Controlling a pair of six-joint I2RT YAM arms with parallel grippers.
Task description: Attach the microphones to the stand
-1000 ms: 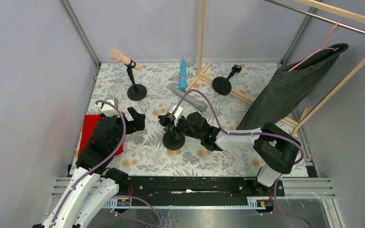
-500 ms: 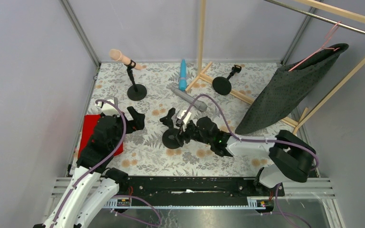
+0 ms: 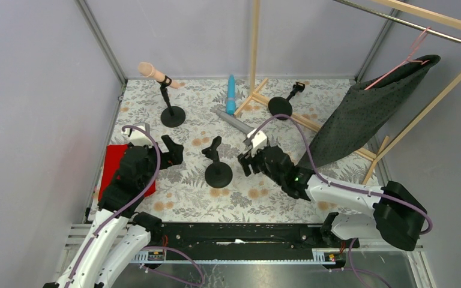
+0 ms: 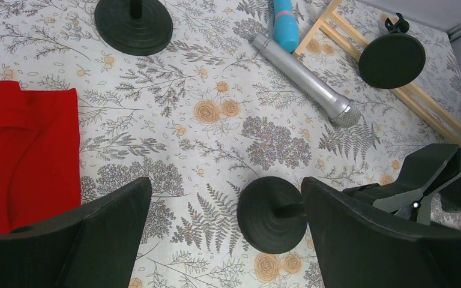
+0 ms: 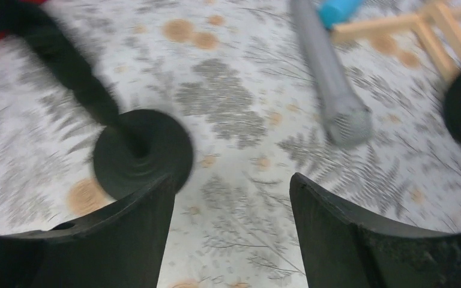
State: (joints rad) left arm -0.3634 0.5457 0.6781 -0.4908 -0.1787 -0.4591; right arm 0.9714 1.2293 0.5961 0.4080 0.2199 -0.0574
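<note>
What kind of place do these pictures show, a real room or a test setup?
Most likely a robot test booth. Plain grey walls in a metal frame enclose a floral cloth table, two robot arms are bolted to a rail at its near edge, and microphone stands serve as props.

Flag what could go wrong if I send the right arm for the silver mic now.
1. The silver microphone lies flat; being round, it may roll away from the open right gripper as the fingers close.
2. The cyan microphone lies right by its tail, so a nudge could shove it too.
3. The empty middle stand is close beside that gripper; a sideways swing might tip it.
</note>
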